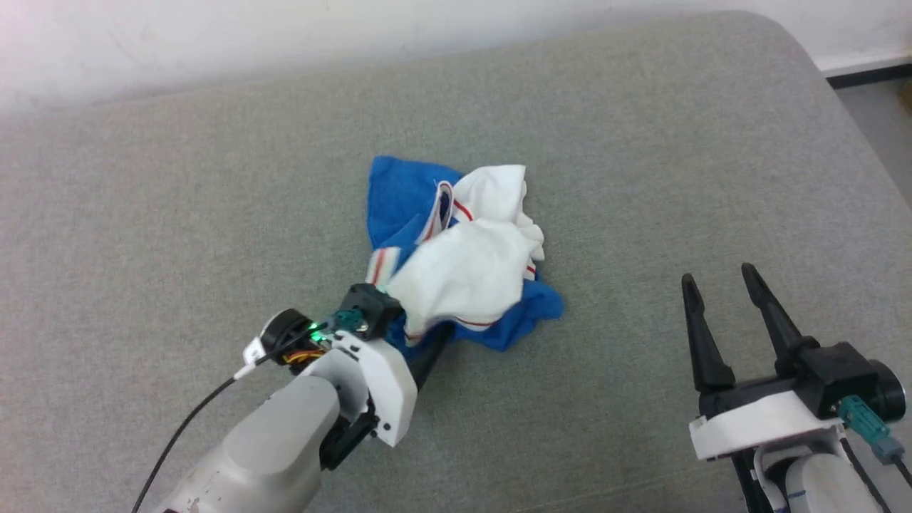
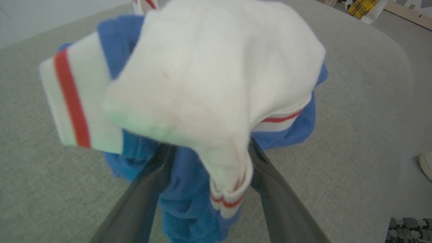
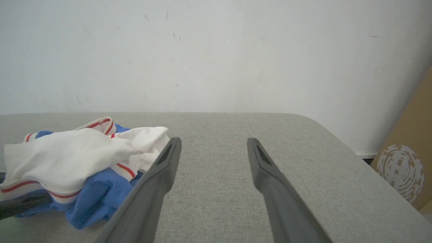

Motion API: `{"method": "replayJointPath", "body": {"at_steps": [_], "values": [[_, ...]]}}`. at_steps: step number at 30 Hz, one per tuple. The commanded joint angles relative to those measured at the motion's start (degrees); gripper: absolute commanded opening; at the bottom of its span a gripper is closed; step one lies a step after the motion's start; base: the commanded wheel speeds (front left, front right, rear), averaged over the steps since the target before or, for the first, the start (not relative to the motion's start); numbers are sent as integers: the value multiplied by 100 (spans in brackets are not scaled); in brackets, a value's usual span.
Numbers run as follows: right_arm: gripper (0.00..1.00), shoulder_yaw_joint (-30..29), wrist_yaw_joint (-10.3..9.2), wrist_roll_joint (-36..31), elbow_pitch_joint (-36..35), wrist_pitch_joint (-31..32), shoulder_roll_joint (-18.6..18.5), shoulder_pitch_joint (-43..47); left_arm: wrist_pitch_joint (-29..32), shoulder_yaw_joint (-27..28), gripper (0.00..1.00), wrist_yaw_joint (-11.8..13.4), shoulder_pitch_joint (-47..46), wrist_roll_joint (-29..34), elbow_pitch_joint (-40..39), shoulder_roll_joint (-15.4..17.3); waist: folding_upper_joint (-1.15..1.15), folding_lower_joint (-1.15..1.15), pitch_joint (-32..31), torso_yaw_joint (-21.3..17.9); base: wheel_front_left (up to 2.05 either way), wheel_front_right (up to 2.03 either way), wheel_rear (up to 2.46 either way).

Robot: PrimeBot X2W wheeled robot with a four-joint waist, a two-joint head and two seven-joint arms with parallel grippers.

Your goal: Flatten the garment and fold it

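You had flattened nothing: the garment (image 1: 456,249) lay bunched at the centre of the cushion (image 1: 641,142). Your left gripper (image 2: 209,155), at its seven o'clock, stood spread wide under draped cloth, pinching nothing. Your right gripper (image 1: 718,274), at four o'clock, gaped empty.

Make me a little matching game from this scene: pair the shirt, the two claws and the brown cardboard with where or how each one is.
Things:
1. garment
2. left gripper
3. right gripper
4. cardboard

States:
A. open over bare grey cushion, apart from the cloth
B. crumpled in a heap
C. open, pushed in under the white fabric
D. standing beyond the cushion's rounded corner

Pairs: 1-B, 2-C, 3-A, 4-D
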Motion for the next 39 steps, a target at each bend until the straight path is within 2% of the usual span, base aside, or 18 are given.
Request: {"method": "replayJointPath", "body": {"at_steps": [1, 6, 9, 13, 18, 21, 24, 27, 30, 33, 37, 39], "values": [[100, -2, -12, 33, 41, -27, 6, 94, -95, 33, 100, -33, 68, -45, 75, 29, 0, 0, -164, 103, 0, 0, 0], [100, -40, -12, -27, 176, -27, 6, 240, -493, 227, 100, -60, 90, -188, 13, 84, 0, 0, -582, 373, 0, 0, 0], [100, -113, -12, -69, 206, -27, 6, 350, -648, 539, 100, 55, 196, -329, -277, 160, 0, 0, -836, 568, 0, 0, 0], [100, -218, -12, -112, 229, -27, 6, 489, -719, 1116, 100, 518, 460, -231, -898, 465, 0, 0, -1086, 815, 0, 0, 0], [100, -286, -12, -137, 189, -27, 6, 632, -724, 2232, 100, 1017, 1379, 3, -2184, 729, 0, 0, -1252, 1042, 0, 0, 0], [100, -322, -12, -145, 130, -27, 6, 709, -724, 2844, 100, 1305, 2070, 377, -2949, 754, 0, 0, -1267, 1114, 0, 0, 0], [100, -294, -12, -141, 90, -14, 6, 748, -725, 3326, 100, 1489, 2791, 775, -3570, 551, 0, 0, -1245, 1155, 0, 0, 0], [100, -249, -12, -120, 68, -1, 6, 775, -725, 3541, 100, 1525, 3209, 1090, -3834, 399, 0, 0, -1230, 1169, 0, 0, 0], [100, -149, -12, -92, 51, 17, 6, 812, -725, 3736, 100, 1553, 3718, 1463, -4076, 109, 0, 0, -1215, 1176, 0, 0, 0], [100, -98, -12, -68, 34, 29, 6, 850, -725, 3900, 100, 1471, 4052, 1679, -4145, -124, 0, 0, -1188, 1181, 0, 0, 0], [100, -38, -12, -40, 36, 33, 6, 849, -725, 4083, 100, 1260, 4271, 1837, -4114, -331, 0, 0, -1138, 1148, 0, 0, 0], [100, -13, -12, -23, 42, 35, 6, 837, -725, 3938, 100, 971, 4291, 1953, -3987, -270, 0, 0, -1103, 1114, 0, 0, 0]]}}
